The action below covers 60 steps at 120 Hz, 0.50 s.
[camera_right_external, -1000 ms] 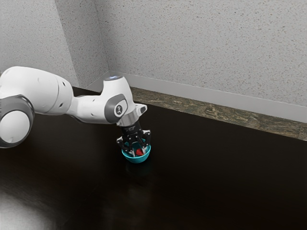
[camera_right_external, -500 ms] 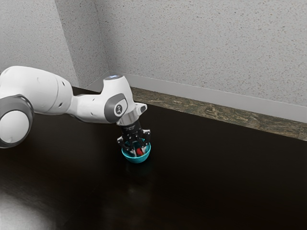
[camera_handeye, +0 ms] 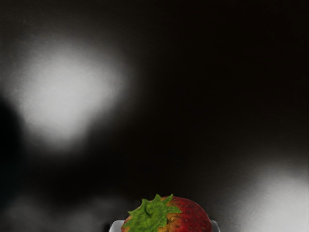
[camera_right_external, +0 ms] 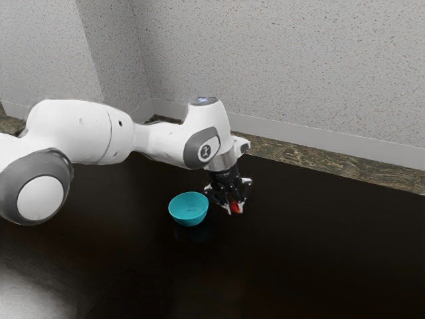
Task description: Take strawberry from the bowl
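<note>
Over the dark table, toward the exterior view's right from the bowl, my gripper (camera_right_external: 236, 208) is shut on the red strawberry (camera_right_external: 236, 207), one fingertip on either side of it. The teal bowl (camera_right_external: 188, 217) stands upright on the table, and its visible inside holds nothing. In the wrist view the strawberry (camera_handeye: 190, 215) with its green leaves lies between the two pale fingertips of my gripper (camera_handeye: 165, 227).
The dark glossy table (camera_right_external: 299, 259) extends around the bowl and beneath my hand. Behind its far edge run a brown stone-like strip (camera_right_external: 319, 163) and a speckled grey wall (camera_right_external: 285, 60).
My hand has risen out of the bowl and moved toward the exterior view's right, carrying the strawberry with it. The bowl has stayed where it was.
</note>
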{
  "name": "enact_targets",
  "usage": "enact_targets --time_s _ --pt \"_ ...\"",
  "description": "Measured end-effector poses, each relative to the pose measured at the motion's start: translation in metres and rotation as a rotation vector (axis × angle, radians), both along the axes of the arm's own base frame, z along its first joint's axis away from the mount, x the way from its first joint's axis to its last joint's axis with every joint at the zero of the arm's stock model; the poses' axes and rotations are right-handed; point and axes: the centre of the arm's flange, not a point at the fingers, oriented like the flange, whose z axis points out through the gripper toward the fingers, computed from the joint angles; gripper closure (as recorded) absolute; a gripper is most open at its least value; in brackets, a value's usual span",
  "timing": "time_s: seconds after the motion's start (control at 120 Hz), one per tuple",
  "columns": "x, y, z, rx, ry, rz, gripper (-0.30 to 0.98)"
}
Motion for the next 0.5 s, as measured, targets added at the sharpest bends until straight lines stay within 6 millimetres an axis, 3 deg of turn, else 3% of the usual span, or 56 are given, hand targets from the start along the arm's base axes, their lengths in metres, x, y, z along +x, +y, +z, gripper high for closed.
enact_targets --time_s 0.133,0.283,0.333,0.367,0.4,0.458,0.5 --pt "0.002 -0.008 -0.026 0.011 0.036 -0.005 0.65" --pt "0.001 -0.008 -0.03 0.005 0.046 -0.007 0.36" --pt "0.002 -0.008 -0.02 0.002 0.036 -0.009 0.28" --pt "0.002 -0.011 0.0 0.01 0.016 -0.024 0.24" --pt "0.0 -0.017 0.035 0.027 -0.019 -0.053 0.21" --pt "-0.013 -0.024 0.122 0.082 -0.109 -0.12 0.16" --pt "-0.035 -0.026 0.194 0.111 -0.161 -0.161 0.13"
